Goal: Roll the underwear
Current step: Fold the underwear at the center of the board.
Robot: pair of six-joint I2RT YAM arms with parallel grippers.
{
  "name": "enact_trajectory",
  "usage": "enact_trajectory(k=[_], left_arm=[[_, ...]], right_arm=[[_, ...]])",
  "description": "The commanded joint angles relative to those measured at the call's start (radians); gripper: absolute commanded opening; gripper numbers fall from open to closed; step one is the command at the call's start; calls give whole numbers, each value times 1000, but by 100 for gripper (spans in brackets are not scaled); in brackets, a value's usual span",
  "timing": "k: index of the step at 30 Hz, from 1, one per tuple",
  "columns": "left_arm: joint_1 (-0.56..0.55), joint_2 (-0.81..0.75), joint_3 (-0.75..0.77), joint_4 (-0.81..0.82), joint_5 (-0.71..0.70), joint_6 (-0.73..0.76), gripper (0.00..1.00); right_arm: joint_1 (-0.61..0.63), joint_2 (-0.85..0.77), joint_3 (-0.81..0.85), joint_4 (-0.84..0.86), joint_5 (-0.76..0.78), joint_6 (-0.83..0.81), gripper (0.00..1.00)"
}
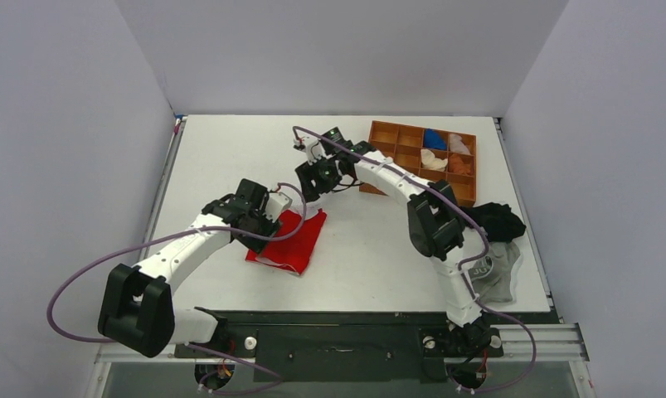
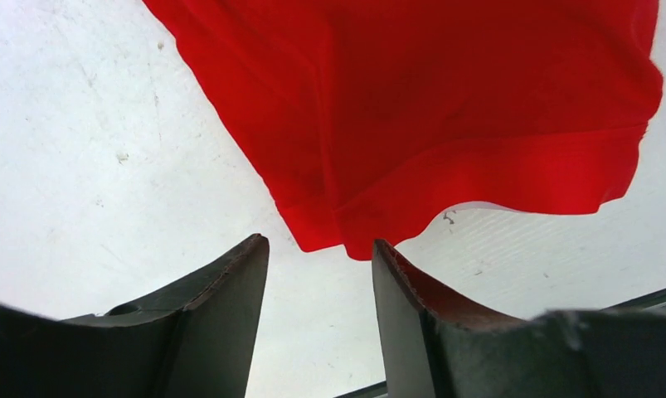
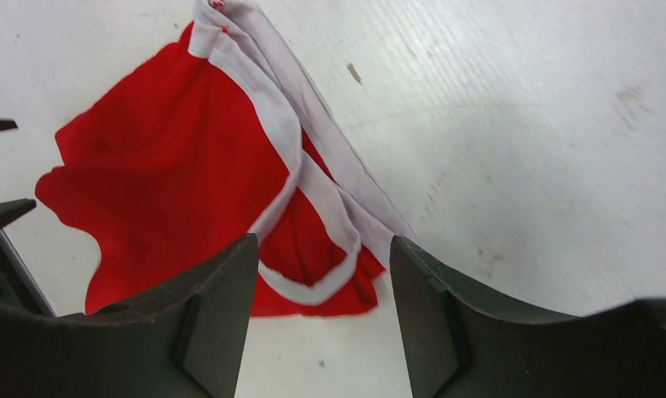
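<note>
Left tool (image 2: pixel 319 245) and right tool (image 3: pixel 323 242) gape near the underwear (image 1: pixel 292 240)

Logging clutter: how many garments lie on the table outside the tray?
3: red underwear left of centre, black garment near the right edge, grey garment just nearer the bases. The right arm could hide more.

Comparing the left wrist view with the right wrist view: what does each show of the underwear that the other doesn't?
Only the left wrist view: a plain red hemmed edge of the underwear, with no trim in sight, just ahead of the open left pincer. Only the right wrist view: the white waistband looping across the red cloth, ahead of the open right pincer. Both: red fabric lying on the white table, and a pincer gripping nothing.
</note>
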Motion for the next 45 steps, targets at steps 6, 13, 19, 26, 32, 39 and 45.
enact_trajectory(k=[6,13,19,26,32,39,45], left_arm=[[9,-48,6,-63,16,36,60],[68,-15,90,-52,135,27,77],[244,92,208,-112,355,4,91],[307,227,293,-202,443,12,88],[306,302,300,-208,468,-15,72],[306,401,344,-158,514,-67,55],[305,521,396,-128,548,-97,47]], right_arm=[[-59,-225,-151,-42,17,-184,56],[-36,-236,-218,-50,19,-209,56],[-24,-215,-225,-50,22,-216,56],[-9,-183,-209,-60,36,-239,56],[3,-149,-198,-66,57,-244,55],[3,-172,-230,-70,71,-246,53],[-2,-224,-281,-69,76,-252,52]])
